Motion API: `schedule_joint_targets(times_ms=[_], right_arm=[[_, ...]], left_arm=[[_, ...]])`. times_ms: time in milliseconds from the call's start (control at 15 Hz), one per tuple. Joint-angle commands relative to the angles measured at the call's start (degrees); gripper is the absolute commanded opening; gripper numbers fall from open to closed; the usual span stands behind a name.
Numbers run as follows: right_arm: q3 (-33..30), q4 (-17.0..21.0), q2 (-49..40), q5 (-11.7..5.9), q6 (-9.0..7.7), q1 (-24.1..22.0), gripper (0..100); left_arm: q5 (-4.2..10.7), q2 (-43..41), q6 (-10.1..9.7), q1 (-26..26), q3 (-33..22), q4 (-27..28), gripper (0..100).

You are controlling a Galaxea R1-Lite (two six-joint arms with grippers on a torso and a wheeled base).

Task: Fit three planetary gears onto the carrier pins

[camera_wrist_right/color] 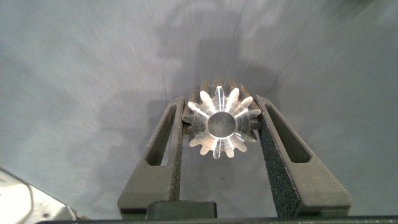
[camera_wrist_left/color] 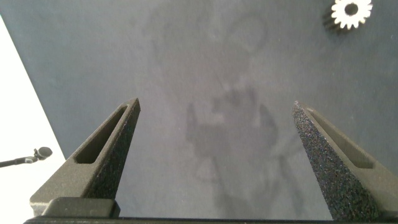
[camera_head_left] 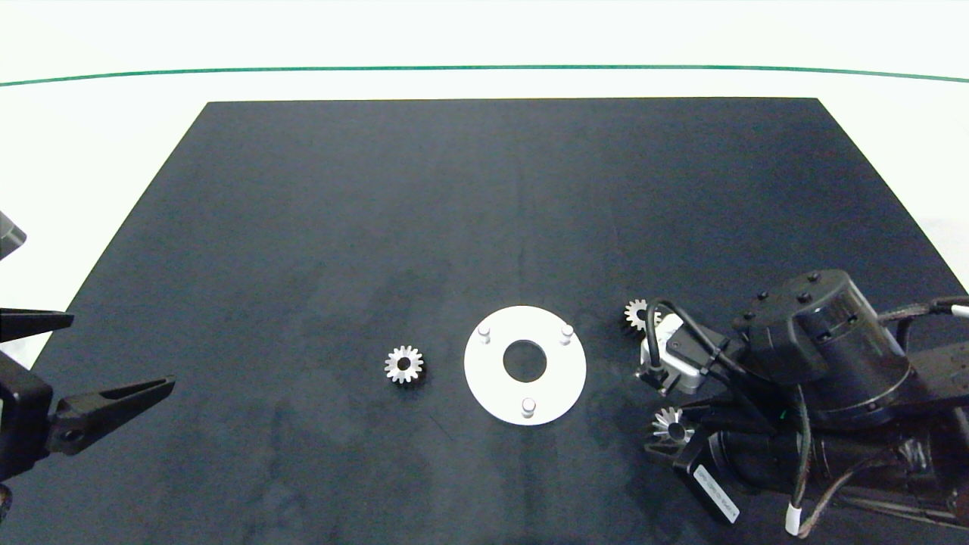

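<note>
A white round disc [camera_head_left: 562, 378] with a central hole lies on the black mat, with three carrier pins [camera_head_left: 528, 406] standing bare in a triangle on it. One silver planetary gear [camera_head_left: 403, 365] lies flat just left of the disc and also shows in the left wrist view [camera_wrist_left/color: 351, 12]. A second gear [camera_head_left: 638, 313] lies right of the disc, partly behind the right arm's cable. My right gripper [camera_head_left: 671, 436] [camera_wrist_right/color: 221, 102] is shut on a third gear [camera_wrist_right/color: 221, 124], its fingers pressing two sides. At the mat's left edge my left gripper [camera_head_left: 123, 350] [camera_wrist_left/color: 216, 104] stands open with nothing between its fingers.
The black mat [camera_head_left: 484, 212] covers most of a white table [camera_head_left: 113, 136]. A green line [camera_head_left: 484, 67] runs along the far side. The bulky right arm [camera_head_left: 825, 378] fills the near right corner, close beside the disc.
</note>
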Motion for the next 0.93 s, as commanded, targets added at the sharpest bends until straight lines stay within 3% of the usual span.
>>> schedule_joint_targets(times_ms=[67,467,933], right_arm=[[-12.85,7.68,2.28,-0.1,-0.49,1.35,0],[-25.6,14.71,11.51,-0.45,-1.46,6.8,0],[-31.66,15.94,19.16,-3.62,-1.46,10.22,0]], left_arm=[[0.05,-0.9,0.03,0.51,-0.61,0.19,100],[0.05,-2.66,0.12,0.51,-2.64,2.56,100],[0.05,-2.49,0.21,1.65,-2.9,2.56,100]])
